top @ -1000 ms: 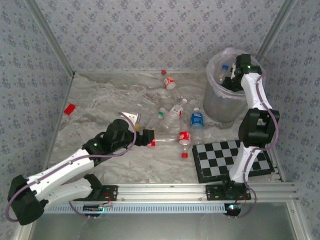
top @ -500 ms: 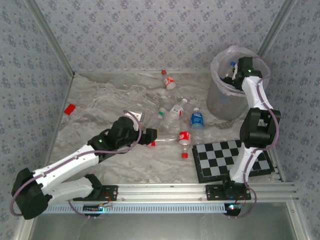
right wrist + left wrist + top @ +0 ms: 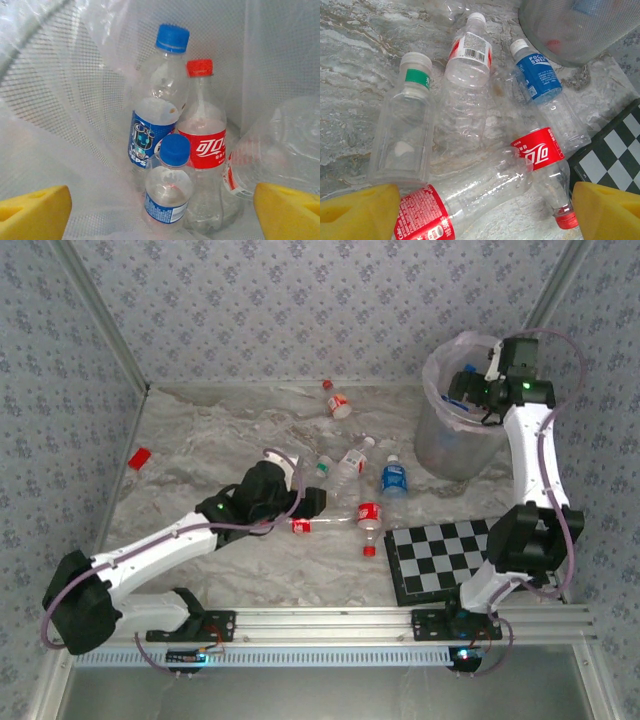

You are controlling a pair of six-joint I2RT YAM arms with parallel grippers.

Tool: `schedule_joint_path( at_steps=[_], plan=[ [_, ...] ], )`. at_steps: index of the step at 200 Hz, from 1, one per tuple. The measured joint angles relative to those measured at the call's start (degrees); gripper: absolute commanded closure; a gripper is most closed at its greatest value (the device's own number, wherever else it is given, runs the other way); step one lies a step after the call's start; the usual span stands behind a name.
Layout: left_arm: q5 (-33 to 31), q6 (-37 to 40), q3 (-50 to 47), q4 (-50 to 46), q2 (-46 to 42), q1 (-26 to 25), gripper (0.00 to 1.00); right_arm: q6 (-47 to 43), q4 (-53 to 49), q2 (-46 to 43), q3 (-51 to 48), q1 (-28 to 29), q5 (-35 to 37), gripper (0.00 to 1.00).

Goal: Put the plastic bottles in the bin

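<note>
- Although the bin (image 3: pixel 445 448) at the upper right of the overhead frame already holds four bottles, six lie outside it on the table (image 3: pixel 200 440). In the right wrist view we count a tall blue-capped bottle (image 3: pixel 159 100), a red-capped bottle (image 3: pixel 201 140), a short blue-capped bottle (image 3: pixel 167 192) and a sideways bottle (image 3: pixel 275 145) at the right edge.
- One checkerboard (image 3: pixel 455 560) sits at the lower right.
- The right gripper (image 3: pixel 468 392) hangs over the bin's mouth, its pads (image 3: pixel 35 210) wide apart and empty.
- The left gripper (image 3: pixel 482 212) is nearer the cluster at frame centre. Its fingers (image 3: pixel 360 212) are spread and hold nothing, with the Coke-labelled bottle (image 3: pixel 470 192) between them. That bottle's long axis runs from lower left to upper right, closer to the finger-to-finger line than across it, so we judge the wrist needs turning.
- Beyond it lie a green-capped bottle (image 3: pixel 402 135), a white-capped bottle (image 3: pixel 467 80), a blue-labelled bottle (image 3: pixel 540 82) and a red-labelled bottle (image 3: pixel 545 160).
- The lone bottle (image 3: pixel 338 405) lies at upper centre.
- One red block (image 3: pixel 139 457) lies at the left.
</note>
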Motion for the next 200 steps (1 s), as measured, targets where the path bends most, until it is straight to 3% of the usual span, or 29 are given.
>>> schedule_joint_path(
  at_steps=[21,72,142,200],
  plan=[
    [1.9,2.6,5.8,-4.8,4.2,1.9,0.16,0.9,-0.2,-2.6,-0.1,0.0,0.1,0.04],
    [10.9,5.4,21.4,-10.3,18.9,14.9,0.16,4.1,1.1,-12.5,-4.8,3.1,-0.4,0.02],
    [13.6,-8.2,51.8,-9.7,47.8,15.2,0.09,7.6,3.0,-29.6,-21.6,7.4,-4.5,0.0],
    [14.2,-20.0,72.9,-14.0,69.1,14.9,0.05,8.1,2.9,-32.0,-27.8,8.6,-6.2,0.0]
  ],
)
